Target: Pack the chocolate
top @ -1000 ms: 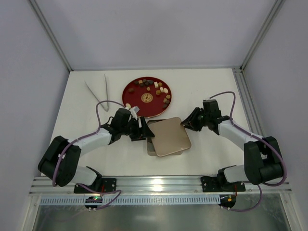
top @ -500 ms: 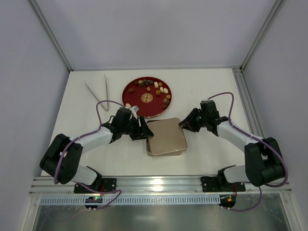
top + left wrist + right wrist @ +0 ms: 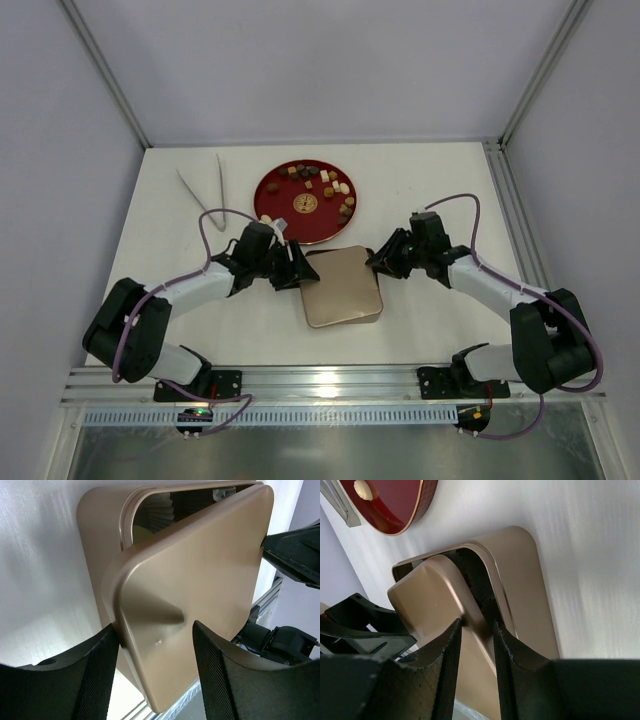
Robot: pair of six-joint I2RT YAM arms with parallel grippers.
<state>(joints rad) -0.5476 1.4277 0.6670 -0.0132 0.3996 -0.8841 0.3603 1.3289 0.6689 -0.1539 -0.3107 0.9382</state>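
One gold lid (image 3: 343,283) is lying askew over one gold tin (image 3: 100,555). The right gripper (image 3: 476,624) fingers are pinching its edge. The left gripper (image 3: 155,627) fingers are straddling its corner, wide apart, grip unclear. Beyond, many chocolate pieces (image 3: 325,180) are sitting on one red plate (image 3: 275,190).

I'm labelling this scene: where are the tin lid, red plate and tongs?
tin lid (image 3: 343,285), top view, middle of its flat top.
red plate (image 3: 283,205), top view, bare red patch left of centre.
tongs (image 3: 196,200), top view, midway along the left prong.

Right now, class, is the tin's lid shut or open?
Ajar: in both wrist views the lid lies tilted on the tin, leaving a gap.
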